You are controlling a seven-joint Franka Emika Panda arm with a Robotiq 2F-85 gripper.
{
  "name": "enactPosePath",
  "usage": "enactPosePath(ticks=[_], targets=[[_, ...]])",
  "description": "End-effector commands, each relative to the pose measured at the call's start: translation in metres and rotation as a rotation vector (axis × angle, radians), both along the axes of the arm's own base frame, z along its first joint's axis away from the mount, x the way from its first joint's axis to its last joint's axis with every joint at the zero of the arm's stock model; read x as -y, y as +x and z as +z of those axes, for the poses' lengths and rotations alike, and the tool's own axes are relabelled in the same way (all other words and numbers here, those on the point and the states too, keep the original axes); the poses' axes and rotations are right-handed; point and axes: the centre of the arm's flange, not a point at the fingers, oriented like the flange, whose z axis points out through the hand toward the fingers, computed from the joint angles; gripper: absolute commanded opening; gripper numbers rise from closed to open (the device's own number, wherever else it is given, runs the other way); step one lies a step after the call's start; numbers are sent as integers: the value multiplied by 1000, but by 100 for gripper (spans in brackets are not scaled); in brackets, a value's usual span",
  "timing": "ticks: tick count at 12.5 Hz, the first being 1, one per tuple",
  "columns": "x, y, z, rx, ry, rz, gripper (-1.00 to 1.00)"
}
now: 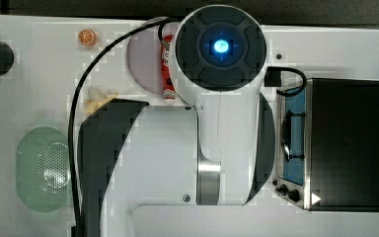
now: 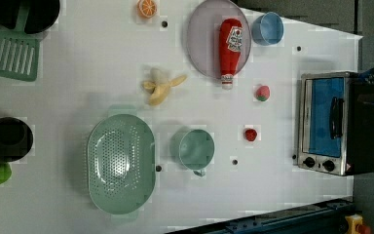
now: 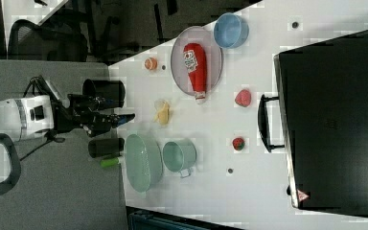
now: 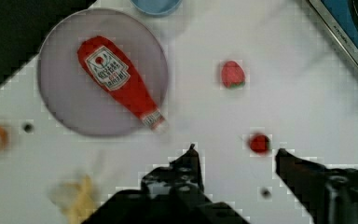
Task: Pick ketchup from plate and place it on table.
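Hovering partly open above the counter [image 4: 205,107], apparently well short of contact, the pincer [image 4: 235,151] must next descend onto the ketchup bottle [image 4: 119,84] lying across the plate [image 4: 65,100].

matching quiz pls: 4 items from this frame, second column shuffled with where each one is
Items:
1. ketchup
2. blue bowl
3. colander
4. gripper

Places or states:
A. lying on the plate, cap past its rim
B. open, empty, above the table
C. on the table beside the green cup
D. on the table next to the plate, upright

Pairs: 1-A, 2-D, 3-C, 4-B
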Motion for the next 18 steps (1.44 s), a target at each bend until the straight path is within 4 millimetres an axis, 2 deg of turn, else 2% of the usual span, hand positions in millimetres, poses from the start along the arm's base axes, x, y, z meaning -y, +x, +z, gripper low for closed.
enactPosePath(ticks=[1, 3, 5, 8, 13, 18], targets=[[13, -55, 76, -15, 30, -100, 60], [13, -54, 75, -16, 30, -98, 99], [11, -48, 67, -25, 31, -92, 100], [5, -26, 35, -59, 33, -57, 100], [-9, 24, -47, -98, 43, -23, 100], [-27, 69, -148, -103, 71, 177, 100]])
